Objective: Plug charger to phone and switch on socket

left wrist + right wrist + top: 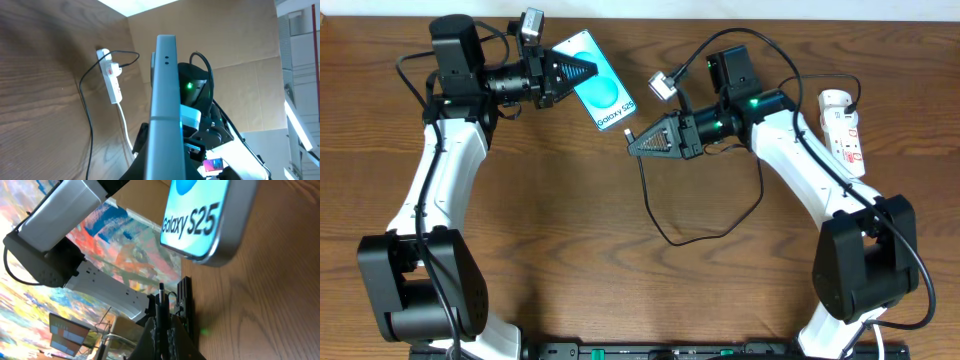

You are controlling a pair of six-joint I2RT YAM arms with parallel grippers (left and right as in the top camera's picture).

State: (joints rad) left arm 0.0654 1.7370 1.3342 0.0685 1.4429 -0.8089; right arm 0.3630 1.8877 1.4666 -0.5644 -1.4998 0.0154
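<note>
The phone [601, 91], turquoise with "Galaxy S25" text, is held up off the table at the back, tilted. My left gripper [582, 72] is shut on its upper end; in the left wrist view its grey edge [166, 100] runs up the middle. My right gripper [642, 141] is shut on the charger's silver-tipped plug, a short gap below the phone's lower end [205, 220]. The charger cable [705, 235] loops over the table. The white socket strip [844, 130] lies at the right, and also shows in the left wrist view [112, 75].
The brown wooden table [570, 230] carries the cable loop in the middle. The strip's white lead [125, 125] runs toward the front. Both arm bases [420, 290] [865, 265] stand at the front corners.
</note>
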